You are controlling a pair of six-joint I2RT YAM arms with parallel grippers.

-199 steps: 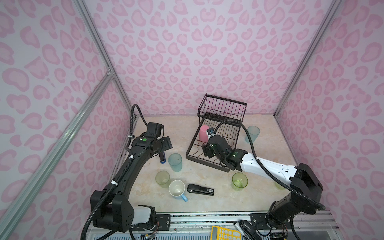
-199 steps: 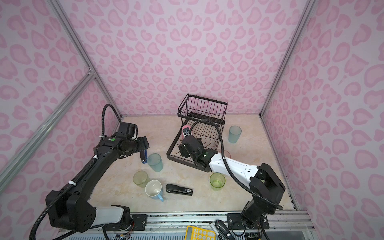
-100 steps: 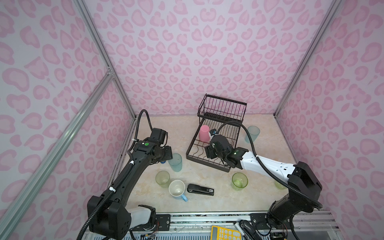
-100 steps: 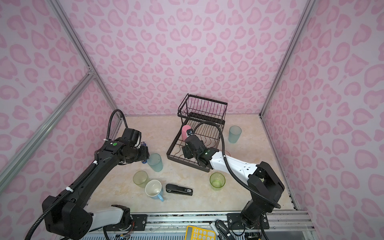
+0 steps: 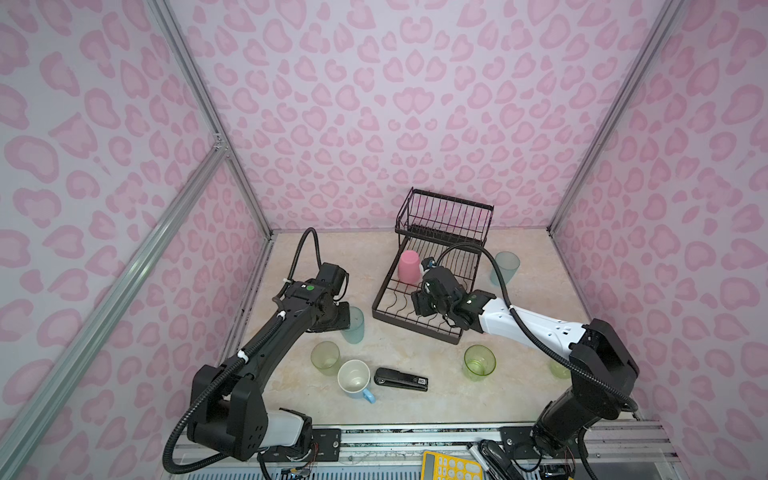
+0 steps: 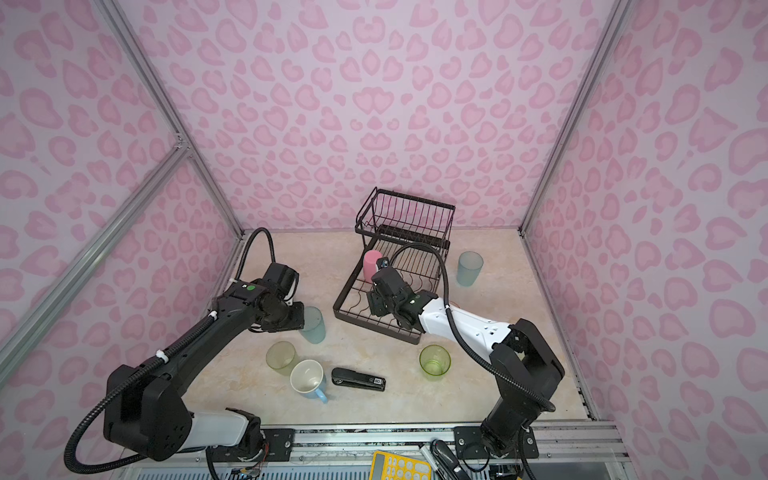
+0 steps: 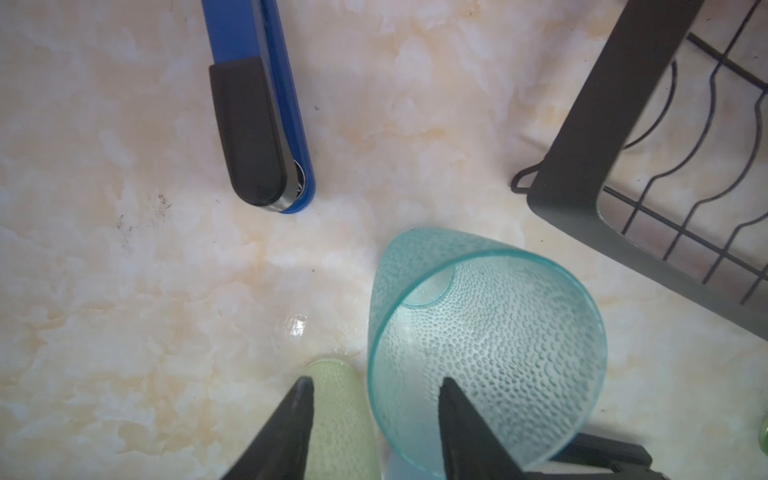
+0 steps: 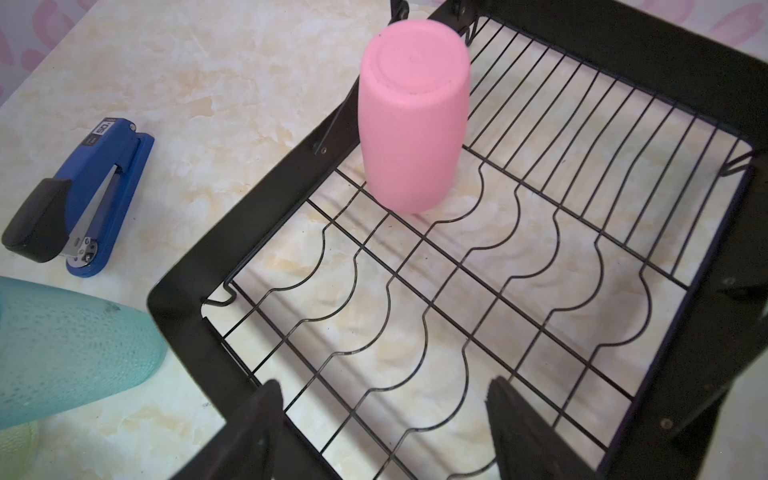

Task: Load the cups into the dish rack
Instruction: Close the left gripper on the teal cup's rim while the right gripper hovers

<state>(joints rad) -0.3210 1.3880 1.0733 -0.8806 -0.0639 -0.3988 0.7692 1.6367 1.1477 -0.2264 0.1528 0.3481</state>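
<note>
A pink cup stands upside down in the lower tray of the black wire dish rack. My right gripper hangs open over the tray's front part, with nothing between its fingers. A teal dotted cup stands left of the rack. My left gripper straddles its rim, one finger inside and one outside, with gaps still showing. A pale green cup stands just in front of it.
A light-blue mug, a black stapler and a clear green cup sit near the front. A blue-grey cup stands right of the rack. A blue stapler lies left of the rack.
My left gripper has dropped onto the teal cup and its jaws have narrowed around the rim. My right gripper has stayed near the pink cup, which stays standing in the rack.
</note>
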